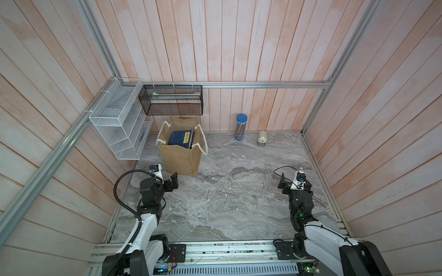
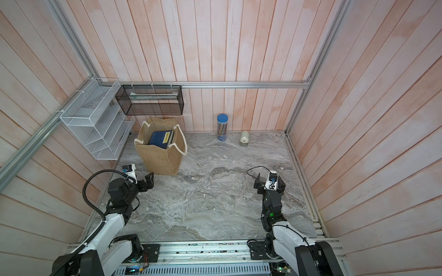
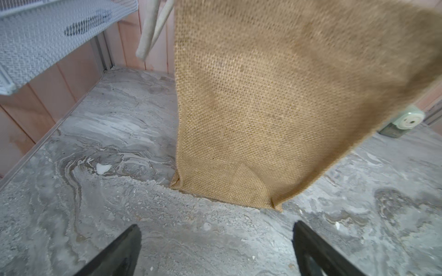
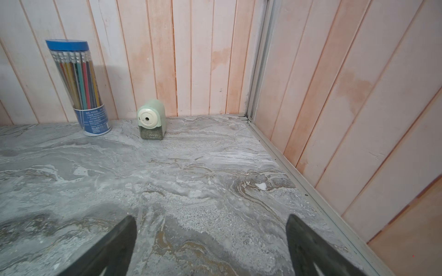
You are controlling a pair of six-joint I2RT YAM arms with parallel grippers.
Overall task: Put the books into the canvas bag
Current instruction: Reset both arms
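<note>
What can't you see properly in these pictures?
- Top views: only the top navy book shows inside the canvas bag; it and the bag's walls hide anything underneath.
- Its yellow label: writing too small to read.
- Left wrist view: the bag's burlap side fills much of the picture; the opening is cut off at the edge.
- Black mesh basket: something pale inside, blurred by mesh.

A: Any writing that reads?
B: One word. The green pencil sharpener (image 4: pixel 151 121) at the far edge of the tabletop (image 4: pixel 191 179) carries a brand on its grey base. It looks like "dingb", last letter unsure.
A: And the pencil tube (image 4: pixel 79 88) beside it?
B: Its blue label has lines of print, too small to read.
A: The navy book (image 1: pixel 179 138)?
B: A yellow label with dark characters, illegible in both top views.
</note>
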